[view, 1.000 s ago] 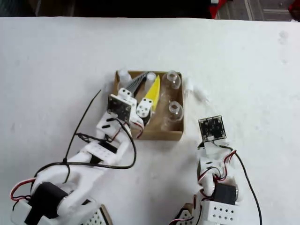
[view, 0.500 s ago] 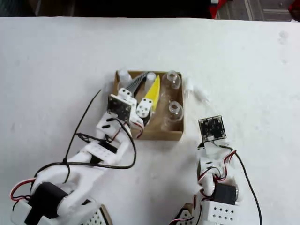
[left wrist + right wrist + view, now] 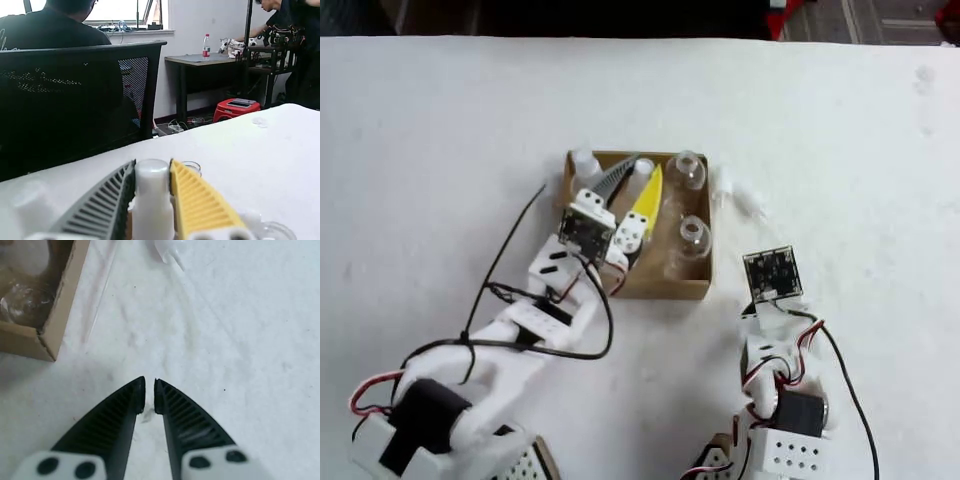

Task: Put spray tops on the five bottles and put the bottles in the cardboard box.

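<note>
Right wrist view: right pincer (image 3: 149,386) near box (image 3: 56,332) edge, table (image 3: 235,335) beyond.

The bottle (image 3: 151,200) clamped in the left end effector (image 3: 152,162) is cut off below — part of the cardboard box (image 3: 665,291) is hidden under that arm.

black mesh chair (image 3: 75,90), window (image 3: 120,10), dark desk (image 3: 210,62), red stool (image 3: 237,107)

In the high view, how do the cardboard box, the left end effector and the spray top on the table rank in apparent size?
1. cardboard box
2. left end effector, holding a bottle; probably nearer the camera, so it may look bigger
3. spray top
</note>
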